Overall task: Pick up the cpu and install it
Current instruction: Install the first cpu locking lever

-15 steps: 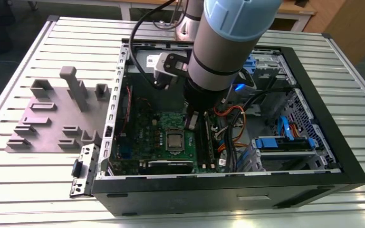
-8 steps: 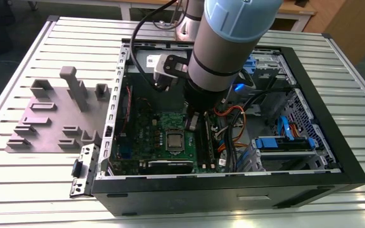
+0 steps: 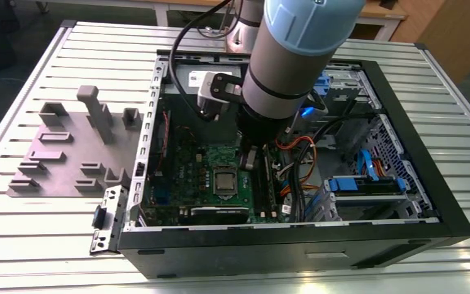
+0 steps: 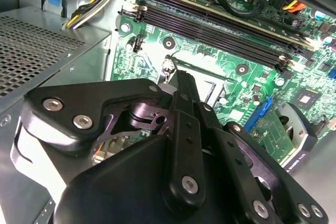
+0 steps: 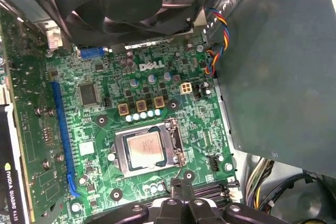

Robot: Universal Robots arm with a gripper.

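Exterior view, starting at its left: a gray moulded fixture tray with upright blocks [image 3: 71,153] is lying on the slatted metal worktop [image 3: 39,233], near the worktop's edge on that side. Beside it, an open black computer case [image 3: 300,251] is taking up the middle of the worktop and reaching toward the opposite edge.

Inside the case, the green motherboard [image 3: 194,171] is facing up. The small flat square cpu with a silver-gray metal top [image 3: 224,182] is lying in its socket near the board's middle. In the first wrist view the cpu [image 5: 144,148] is sitting level inside the silver rectangular socket frame [image 5: 177,148].

Just to the right, the pale blue and gray robot arm [image 3: 296,55] is reaching down into the case. Its jaws are hanging above the board close to the socket. They are drawn narrow and gripping nothing, with the long black memory slots [image 4: 210,24] beyond them.

By my judgement the pick-up and placement are done, since the chip is resting in the socket and not in the jaws. I cannot tell whether the frame's lever is latched.

The chip is pointing its metal face straight up. Being nearly square, it has no real long axis, and its sides are lining up with the frame.
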